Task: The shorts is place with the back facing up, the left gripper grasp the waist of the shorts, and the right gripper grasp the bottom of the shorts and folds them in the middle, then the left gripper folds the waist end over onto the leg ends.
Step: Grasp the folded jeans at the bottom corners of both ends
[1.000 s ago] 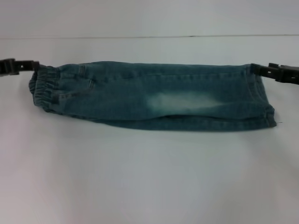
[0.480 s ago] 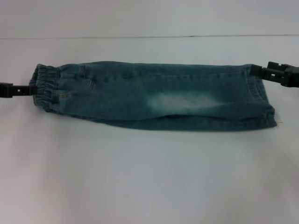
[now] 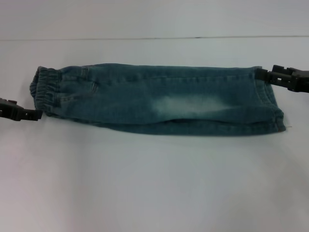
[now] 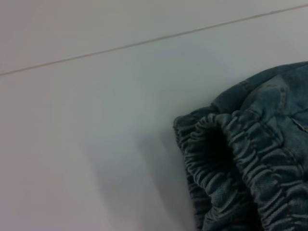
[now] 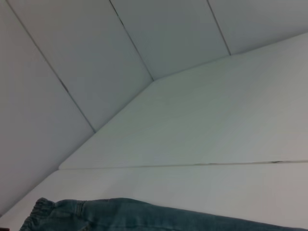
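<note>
One pair of shorts (image 3: 159,99) lies flat on the white table (image 3: 154,183), folded lengthwise into a single long band running across the head view; two black grippers flank it, one at each end. The waist (image 3: 46,92), gathered and ruffled, forms the end on the robot's left; the leg ends (image 3: 273,104) form the straight stitched end on the robot's right; one pale bleached patch shows on the upper layer near the middle, and a lower layer of denim peeks out along the near edge. The left gripper (image 3: 36,114) sits low at the near corner of the waist, its tip just beside or touching the fabric, and whether its fingers are parted or closed cannot be told; the right gripper (image 3: 260,74) sits at the far corner of the leg ends, its tip against the denim, and its grip cannot be told either. In the left wrist view the elastic band shows up close, its opening a dark hollow between the ruffled layers; nothing else lies on the table; a thin seam line crosses the surface behind the shorts, and pale panelled walls meet beyond the table in the right wrist view.
</note>
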Controlling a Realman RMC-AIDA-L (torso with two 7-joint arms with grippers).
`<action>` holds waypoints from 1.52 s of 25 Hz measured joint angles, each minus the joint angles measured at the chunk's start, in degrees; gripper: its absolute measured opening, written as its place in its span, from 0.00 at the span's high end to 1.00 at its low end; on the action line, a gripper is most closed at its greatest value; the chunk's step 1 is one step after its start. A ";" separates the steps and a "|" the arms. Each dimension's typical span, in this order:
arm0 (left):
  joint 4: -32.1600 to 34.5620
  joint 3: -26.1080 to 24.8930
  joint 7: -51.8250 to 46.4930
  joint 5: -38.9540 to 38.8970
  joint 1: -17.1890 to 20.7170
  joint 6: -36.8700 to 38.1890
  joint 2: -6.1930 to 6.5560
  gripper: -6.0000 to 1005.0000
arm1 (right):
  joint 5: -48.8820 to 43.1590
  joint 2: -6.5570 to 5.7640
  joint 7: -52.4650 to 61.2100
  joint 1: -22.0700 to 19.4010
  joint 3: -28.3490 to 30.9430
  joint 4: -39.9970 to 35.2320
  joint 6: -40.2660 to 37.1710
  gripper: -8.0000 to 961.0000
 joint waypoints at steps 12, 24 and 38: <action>0.52 0.55 0.72 -1.17 -1.90 0.19 -0.43 0.13 | 0.10 0.49 -0.49 0.07 0.74 0.18 0.20 0.06; -2.66 1.26 2.13 -1.37 -4.20 -2.40 -0.41 0.13 | -0.28 1.32 -0.93 0.38 0.37 0.17 0.49 0.08; -2.15 1.35 3.67 -3.23 -3.70 -1.55 -1.22 0.47 | -0.35 1.41 -1.65 0.60 0.36 0.88 0.70 0.10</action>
